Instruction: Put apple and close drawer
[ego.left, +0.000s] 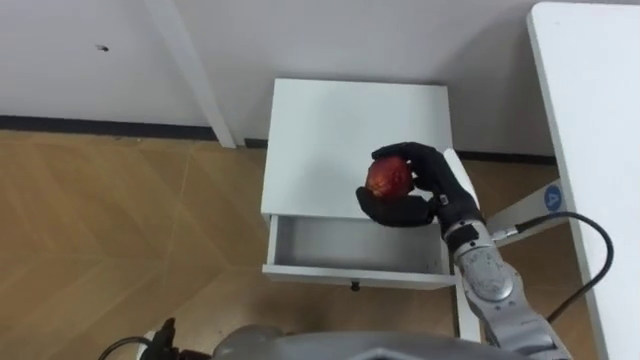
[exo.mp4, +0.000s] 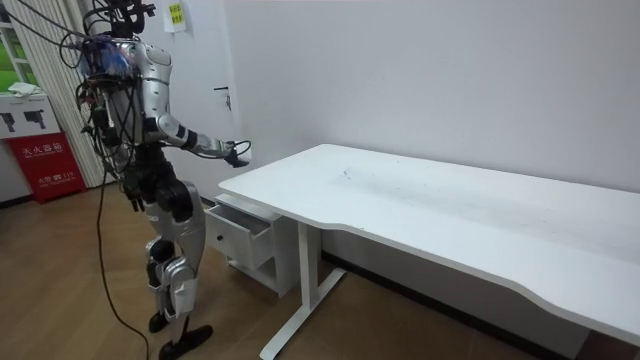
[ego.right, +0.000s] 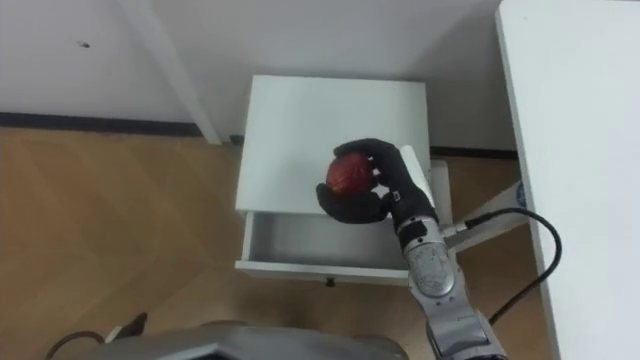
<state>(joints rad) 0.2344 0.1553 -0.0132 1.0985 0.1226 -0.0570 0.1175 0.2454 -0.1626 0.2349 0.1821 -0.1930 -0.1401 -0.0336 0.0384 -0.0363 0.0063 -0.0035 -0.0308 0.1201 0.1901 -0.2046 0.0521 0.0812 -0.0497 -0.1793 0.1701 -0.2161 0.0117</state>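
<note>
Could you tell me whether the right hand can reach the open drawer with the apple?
Probably yes: the right hand holds the apple over the open drawer's back edge, nothing between.

We note a wood floor (ego.left: 100, 220), a white wall (exo.mp4: 450, 70) with dark skirting (ego.left: 100, 126), and a long white desk (exo.mp4: 450, 210).

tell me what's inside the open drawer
In the drawer, the visible part is bare white floor, no items. Its back runs under the cabinet top, and the right hand, shut on the apple, covers the rear right corner, so those parts cannot be checked.
</note>
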